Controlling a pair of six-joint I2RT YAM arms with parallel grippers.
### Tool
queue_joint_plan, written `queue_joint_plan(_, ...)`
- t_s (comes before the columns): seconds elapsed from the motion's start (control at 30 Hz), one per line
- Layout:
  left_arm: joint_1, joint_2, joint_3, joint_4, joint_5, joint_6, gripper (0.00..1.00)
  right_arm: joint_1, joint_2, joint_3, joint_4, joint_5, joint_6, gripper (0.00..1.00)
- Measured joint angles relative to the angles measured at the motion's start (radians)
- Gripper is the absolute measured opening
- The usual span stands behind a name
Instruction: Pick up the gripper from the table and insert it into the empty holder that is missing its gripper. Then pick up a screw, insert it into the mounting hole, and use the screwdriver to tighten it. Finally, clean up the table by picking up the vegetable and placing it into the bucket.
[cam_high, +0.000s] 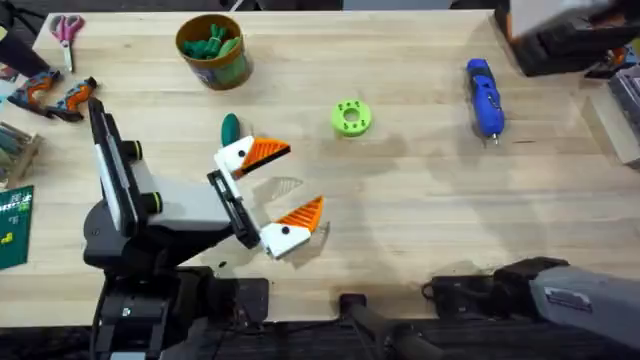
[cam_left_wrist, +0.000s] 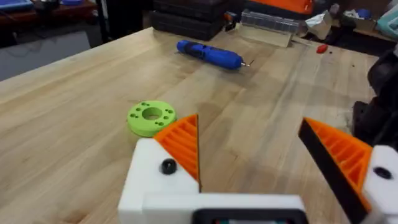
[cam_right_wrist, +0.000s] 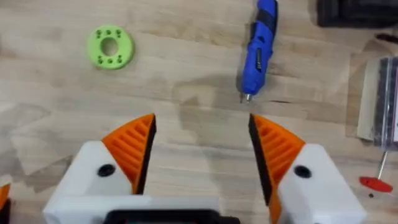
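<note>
My left gripper (cam_high: 305, 177) stands open over the table's left middle, an orange finger (cam_high: 268, 150) on each white block. A dark green vegetable (cam_high: 230, 127) lies just behind its far block. The bucket (cam_high: 213, 50), holding green vegetables, stands at the back left. At the back right lies the blue screwdriver (cam_high: 485, 97) (cam_left_wrist: 210, 55) (cam_right_wrist: 258, 46). My right gripper (cam_right_wrist: 202, 121) is open above bare wood, both blocks carrying orange fingers (cam_right_wrist: 132, 146). A dark screw head (cam_left_wrist: 168, 166) sits in the left gripper's block. The loose gripper, the empty holder and a loose screw are out of view.
A bright green ring with holes (cam_high: 350, 117) (cam_left_wrist: 151, 116) (cam_right_wrist: 110, 45) lies mid-table. Scissors (cam_high: 67, 28), orange-handled pliers (cam_high: 50, 92) and a green board (cam_high: 12, 225) line the left edge. Black cases (cam_high: 570, 40) and a clear box (cam_high: 622, 115) crowd the back right. A red-handled pin (cam_right_wrist: 376, 182) lies nearby.
</note>
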Motion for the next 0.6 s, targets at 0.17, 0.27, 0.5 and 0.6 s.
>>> queue_joint_plan(0.17, 0.000, 0.000, 0.000, 0.000, 0.000, 0.000, 0.986, -0.088, -0.110, -0.238, 0.129, 0.002, 0.007, 0.989)
queue_joint_plan(0.27, 0.000, 0.000, 0.000, 0.000, 0.000, 0.000, 0.986, -0.128, -0.127, -0.330, 0.169, 0.002, 0.008, 0.990)
queue_joint_plan(0.5, 0.000, 0.000, 0.000, 0.000, -0.001, -0.001, 0.932, -0.159, -0.095, -0.381, 0.229, 0.001, 0.011, 0.992)
queue_joint_plan(0.6, 0.000, 0.000, 0.000, 0.000, -0.001, 0.000, 0.452, -0.159, -0.095, -0.381, 0.248, 0.000, 0.011, 0.992)
